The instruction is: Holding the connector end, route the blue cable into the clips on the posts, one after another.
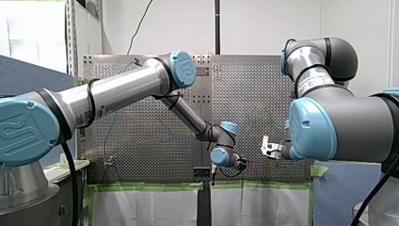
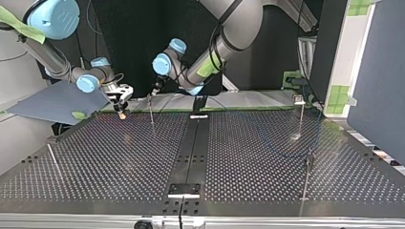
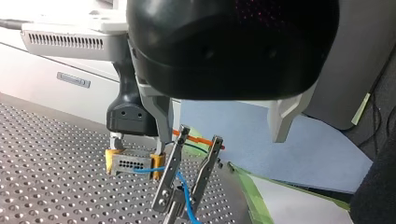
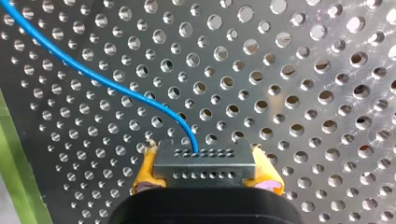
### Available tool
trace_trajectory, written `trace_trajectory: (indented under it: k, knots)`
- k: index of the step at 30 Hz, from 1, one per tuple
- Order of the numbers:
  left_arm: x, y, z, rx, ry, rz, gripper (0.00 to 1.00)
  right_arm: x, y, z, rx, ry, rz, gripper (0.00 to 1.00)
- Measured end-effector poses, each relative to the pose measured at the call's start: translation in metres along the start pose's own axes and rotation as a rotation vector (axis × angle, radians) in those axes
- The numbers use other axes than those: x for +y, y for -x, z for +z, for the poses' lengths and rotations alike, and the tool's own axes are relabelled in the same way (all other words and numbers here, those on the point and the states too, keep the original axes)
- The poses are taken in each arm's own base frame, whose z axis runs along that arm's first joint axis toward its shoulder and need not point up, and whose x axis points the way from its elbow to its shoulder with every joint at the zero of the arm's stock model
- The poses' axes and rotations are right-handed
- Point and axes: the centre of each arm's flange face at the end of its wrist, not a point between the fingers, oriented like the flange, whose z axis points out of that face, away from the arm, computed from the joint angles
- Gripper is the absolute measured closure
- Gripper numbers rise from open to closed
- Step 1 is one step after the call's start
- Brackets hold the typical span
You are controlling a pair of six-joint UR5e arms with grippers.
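Note:
My right gripper is shut on the grey connector, which sits between its yellow pads. The blue cable curves away from the connector over the perforated table. In the left wrist view the same connector hangs just past a metal clip on a post. The blue cable runs from the connector in between the clip's two arms. My left gripper stands open just above that clip, holding nothing. In the top view my left gripper hovers at the far post, with my right gripper beside it.
Other thin posts stand at the top view's right, near right and near left. A black strip runs down the table's middle. A grey-blue board lies under my right arm at the far edge.

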Motion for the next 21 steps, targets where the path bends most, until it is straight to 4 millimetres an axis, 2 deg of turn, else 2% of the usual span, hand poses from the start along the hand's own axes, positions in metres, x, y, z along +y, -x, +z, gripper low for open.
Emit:
trace_trajectory:
  k: [9,21]
  knots:
    - [-0.0084,0.0035,0.0033,-0.054,-0.016,-0.035,0.00,-0.0011,0.0006,-0.0001,-0.004,-0.001,0.001,1.00]
    - [-0.0103,0.0045,0.0041,-0.068,-0.018,-0.049,0.00,-0.0013,0.0008,-0.0001,-0.004,-0.001,0.001,1.00]
